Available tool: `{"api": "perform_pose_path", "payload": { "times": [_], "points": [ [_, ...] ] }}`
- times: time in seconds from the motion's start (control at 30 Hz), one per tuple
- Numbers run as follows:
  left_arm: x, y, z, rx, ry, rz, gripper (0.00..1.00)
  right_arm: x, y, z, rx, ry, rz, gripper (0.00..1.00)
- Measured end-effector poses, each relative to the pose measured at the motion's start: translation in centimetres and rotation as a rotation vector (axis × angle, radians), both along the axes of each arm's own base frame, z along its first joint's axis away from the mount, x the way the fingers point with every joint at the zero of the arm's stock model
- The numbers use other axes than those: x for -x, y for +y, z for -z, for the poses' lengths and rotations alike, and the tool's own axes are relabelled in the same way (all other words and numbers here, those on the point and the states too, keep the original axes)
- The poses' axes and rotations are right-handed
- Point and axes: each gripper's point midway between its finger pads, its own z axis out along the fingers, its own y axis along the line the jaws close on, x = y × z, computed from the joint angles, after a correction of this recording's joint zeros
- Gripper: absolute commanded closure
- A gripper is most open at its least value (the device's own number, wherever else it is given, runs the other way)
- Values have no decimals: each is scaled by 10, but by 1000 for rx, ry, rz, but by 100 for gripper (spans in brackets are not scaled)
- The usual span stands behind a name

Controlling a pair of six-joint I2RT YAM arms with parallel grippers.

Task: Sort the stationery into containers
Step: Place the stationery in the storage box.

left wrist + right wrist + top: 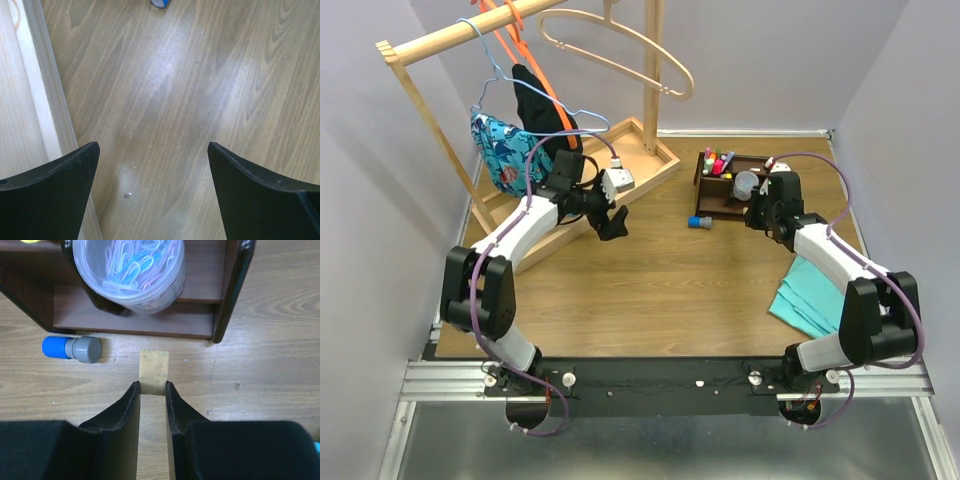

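Jutting from the closed fingers of the right gripper (151, 386), the tan eraser (154, 371) is held just before the dark organizer (220, 300), seemingly so that it can be set into a compartment; the left gripper (152, 147) is held spread apart over the table (200, 75), gripping nothing.

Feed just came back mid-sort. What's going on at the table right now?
The right gripper is shut on a tan eraser, just in front of the organizer, where a clear cup of clips sits in the front bay. A blue-and-grey tube lies loose on the table beside the organizer. The left gripper is open and empty over bare table, next to the rack tray.
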Motion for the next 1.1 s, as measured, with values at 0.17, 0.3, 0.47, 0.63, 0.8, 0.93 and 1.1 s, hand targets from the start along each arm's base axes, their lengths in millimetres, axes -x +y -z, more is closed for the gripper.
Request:
{"api": "perform_pose_path", "payload": {
  "times": [0.17, 0.3, 0.47, 0.63, 0.8, 0.93, 1.1],
  "points": [
    [-20, -8, 1, 9, 5, 6, 1, 0, 0, 11, 2, 33, 8, 83],
    [-36, -13, -10, 19, -27, 5, 1, -4, 0, 20, -6, 59, 26, 85],
    [-48, -17, -17, 30, -37, -3, 1, -6, -1, 27, -9, 73, 56, 87],
    [-48, -17, -16, 30, -27, -5, 1, -13, -5, 26, 2, 49, 77, 87],
    [-47, -17, -12, 28, -15, -3, 1, -21, -9, 25, 20, 19, 97, 87],
    [-47, -18, -9, 28, -7, -1, 1, -26, -13, 31, 42, 16, 108, 87],
    [-47, -18, -9, 29, -5, 0, 1, -29, -15, 40, 66, 23, 105, 87]
  ]
}}
